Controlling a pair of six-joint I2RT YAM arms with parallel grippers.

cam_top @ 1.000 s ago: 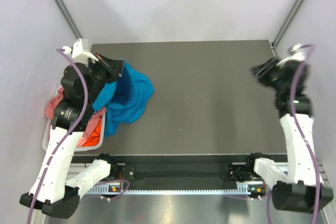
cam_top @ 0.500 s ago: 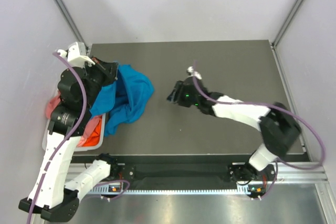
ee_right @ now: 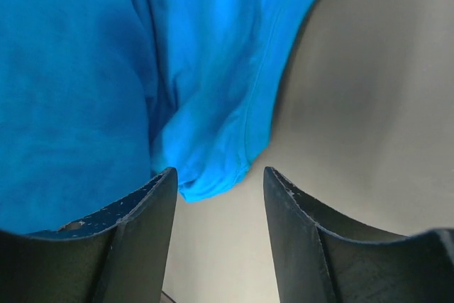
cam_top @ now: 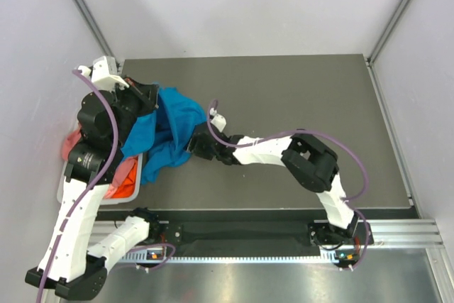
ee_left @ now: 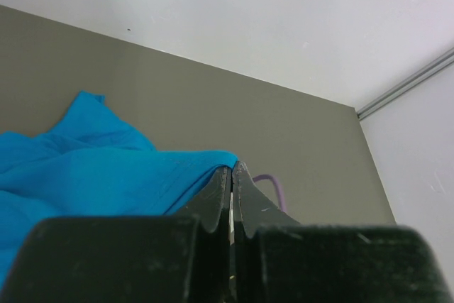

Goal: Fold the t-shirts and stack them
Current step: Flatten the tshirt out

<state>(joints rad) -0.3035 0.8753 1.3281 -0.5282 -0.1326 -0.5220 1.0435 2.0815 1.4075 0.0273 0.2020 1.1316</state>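
The white basket (cam_top: 62,188) is seen at the left edge of the table, largely hidden beneath the left arm (cam_top: 99,125), whose purple cable (cam_top: 108,148) crosses over it. Salmon-pink cloth (cam_top: 71,145) and orange cloth (cam_top: 126,188) are contained in the basket. The turquoise t-shirt (cam_top: 176,122) is draped, crumpled, from the basket's inner side onto the left part of the dark grey table (cam_top: 298,90). The left gripper (cam_top: 152,95) is shown above the basket's far end, its fingers (ee_left: 216,189) pressed together on an upper edge of the shirt. The right gripper (cam_top: 198,141) is held low at the shirt's right border, with its arm stretched across the table. Its fingers (ee_right: 142,211) are spread, and the shirt's hem is seen between them. The table is enclosed by pale walls (cam_top: 248,5) with metal corner posts (cam_top: 399,8).
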